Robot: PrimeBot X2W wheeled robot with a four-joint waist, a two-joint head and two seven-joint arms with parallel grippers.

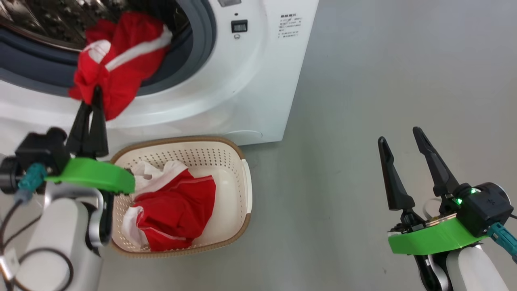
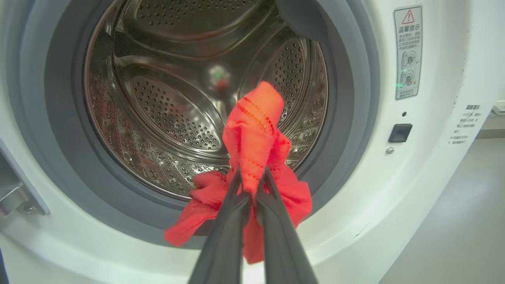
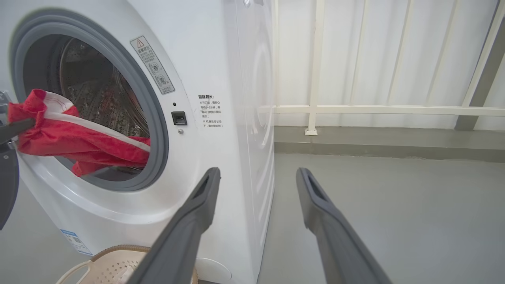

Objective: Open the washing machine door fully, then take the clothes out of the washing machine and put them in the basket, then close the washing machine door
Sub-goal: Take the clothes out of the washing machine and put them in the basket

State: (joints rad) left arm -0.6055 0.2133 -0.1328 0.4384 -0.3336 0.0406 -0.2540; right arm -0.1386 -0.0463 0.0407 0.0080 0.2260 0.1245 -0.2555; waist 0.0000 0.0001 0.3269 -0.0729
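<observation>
Red fabric with a white stripe, one piece of the clothes (image 1: 121, 56), hangs out of the mouth of the washing machine (image 1: 250, 81). One end trails back into the opening and the rest sags over the lower lip of the grey rubber ring (image 2: 63, 118). The left gripper (image 1: 96, 92) is clenched on the outer end of this piece just in front of the machine's opening, its two dark fingers pressed together with a fold of cloth poking up between them. Behind the cloth, the perforated steel drum (image 2: 169, 98) shines inside the machine. The basket (image 1: 238, 190) stands on the floor (image 1: 363, 101) close against the foot of the machine's front, below the opening. A second garment (image 1: 177, 210), red with white trim, lies crumpled in it. On the machine's front panel, to the right of the ring, sit a warning label (image 2: 408, 51) and a small dark latch socket (image 2: 399, 133). The right gripper (image 1: 399, 135) is released, fingers spread and holding nothing, well off to the machine's right over bare grey floor. A white railing (image 3: 355, 108) runs beyond the machine's right side.
</observation>
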